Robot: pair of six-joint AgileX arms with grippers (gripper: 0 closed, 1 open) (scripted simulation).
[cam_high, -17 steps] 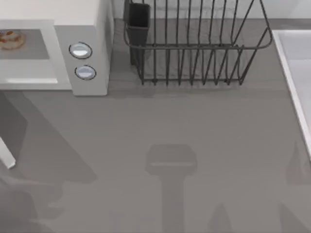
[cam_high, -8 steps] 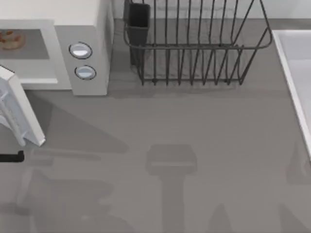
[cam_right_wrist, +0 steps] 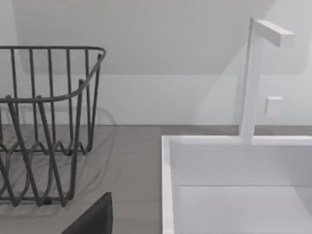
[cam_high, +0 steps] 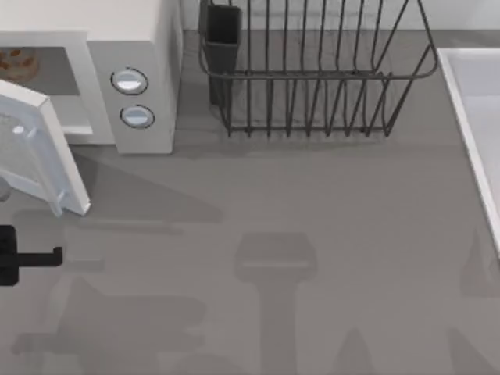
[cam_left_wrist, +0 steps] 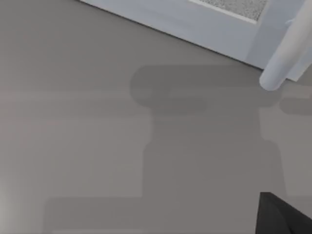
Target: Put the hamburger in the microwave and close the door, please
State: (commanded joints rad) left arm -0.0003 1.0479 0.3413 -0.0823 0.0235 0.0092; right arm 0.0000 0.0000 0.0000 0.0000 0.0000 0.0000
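The left pincer (cam_high: 55,256) was at the left edge of the table (cam_high: 312,203), in front of the microwave (cam_high: 133,78) and a little nearer to the camera than the free edge of the door (cam_high: 39,152); only one dark finger (cam_high: 35,257) and a black block behind it could be seen, so I cannot tell if the pincer was apart or together, and nothing was seen in it. From the left wrist camera, the lower frame of the door (cam_left_wrist: 204,24) with a corner of its speckled window crossed the far side of the grey table, and the end of the pale handle bar (cam_left_wrist: 287,53) stood out from it. In the top view the door stood partly open, swung out from the front of the microwave at an angle, and its free edge was apart from the pincer. Behind the door, the hamburger (cam_high: 17,62) lay inside the grey cavity of the microwave, to the left of the two knobs (cam_high: 129,81). To the right of the microwave, further back, stood the dark wire dish rack (cam_high: 312,70). The right arm was parked at the right side, and its wrist camera looked past the dish rack (cam_right_wrist: 44,126) to a white sink (cam_right_wrist: 234,165) with a white faucet (cam_right_wrist: 253,73).
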